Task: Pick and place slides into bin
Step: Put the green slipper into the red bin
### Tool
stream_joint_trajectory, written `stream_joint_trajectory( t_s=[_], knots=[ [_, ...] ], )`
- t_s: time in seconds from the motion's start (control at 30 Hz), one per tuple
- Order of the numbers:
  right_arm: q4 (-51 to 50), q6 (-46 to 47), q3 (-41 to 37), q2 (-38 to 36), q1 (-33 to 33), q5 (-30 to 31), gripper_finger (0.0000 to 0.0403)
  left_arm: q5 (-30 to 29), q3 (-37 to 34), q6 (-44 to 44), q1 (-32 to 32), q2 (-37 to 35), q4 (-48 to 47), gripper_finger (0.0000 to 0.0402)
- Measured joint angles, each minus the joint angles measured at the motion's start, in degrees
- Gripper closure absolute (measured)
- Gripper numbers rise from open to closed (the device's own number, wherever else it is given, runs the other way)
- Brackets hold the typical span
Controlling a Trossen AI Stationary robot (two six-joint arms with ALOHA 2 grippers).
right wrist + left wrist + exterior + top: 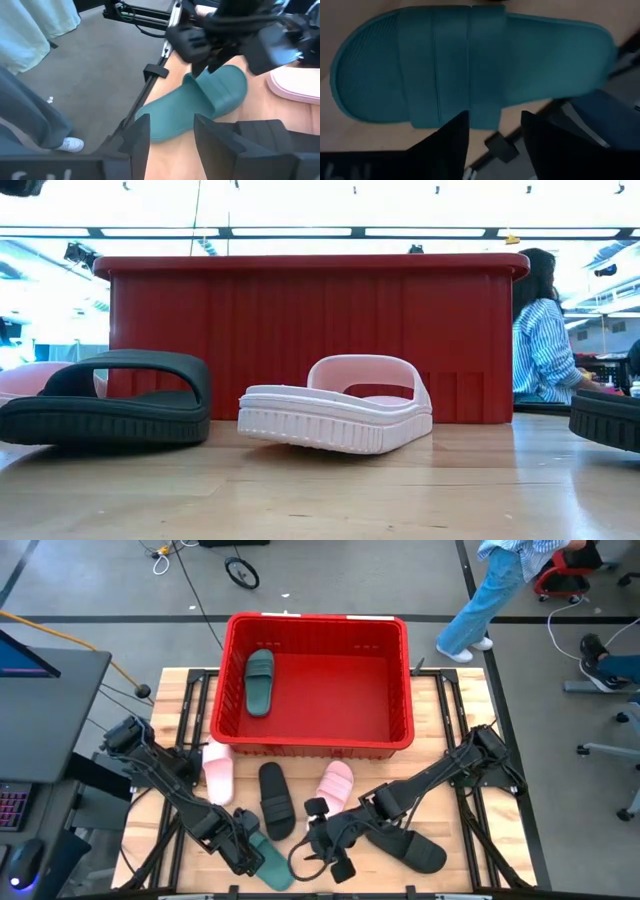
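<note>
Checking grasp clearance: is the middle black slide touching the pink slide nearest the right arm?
Apart. The low view shows a strip of bare table between the black slide and the pink slide. The high view shows the same gap.

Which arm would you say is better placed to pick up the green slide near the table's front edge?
Left, probably. The left gripper sits open right at the green slide; the right gripper waits open beside it.
</note>
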Motion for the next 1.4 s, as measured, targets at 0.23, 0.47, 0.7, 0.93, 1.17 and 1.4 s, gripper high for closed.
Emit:
stream_joint_trajectory(
  t_s=[0.23,0.47,0.7,0.93,1.17,1.4],
  knots=[
    [-0.02,-0.50,0.00,0.02,-0.40,0.03,0.0245,0.01,0.08,-1.58,0.01,4.64,-0.33,0.0208],
    [-0.04,-1.50,0.00,0.04,-0.79,0.01,0.0245,1.99,0.84,-4.57,0.38,5.25,-0.19,0.0224],
    [-0.06,-1.94,-0.02,0.04,-1.50,-0.15,0.0245,2.58,3.66,-4.27,1.58,5.27,-0.76,0.0230],
    [-0.06,-2.15,-0.02,0.09,-1.44,-0.92,0.0245,2.41,3.74,-2.57,2.89,5.27,-3.29,0.0230],
    [-4.12,-14.46,-0.02,2.94,3.00,-7.92,0.0245,2.41,4.28,-0.88,4.50,4.92,-3.80,0.0230],
    [0.43,-22.35,-0.09,10.73,6.85,-2.44,0.0240,2.38,6.06,1.05,5.91,4.88,-3.73,0.0230]
  ],
)
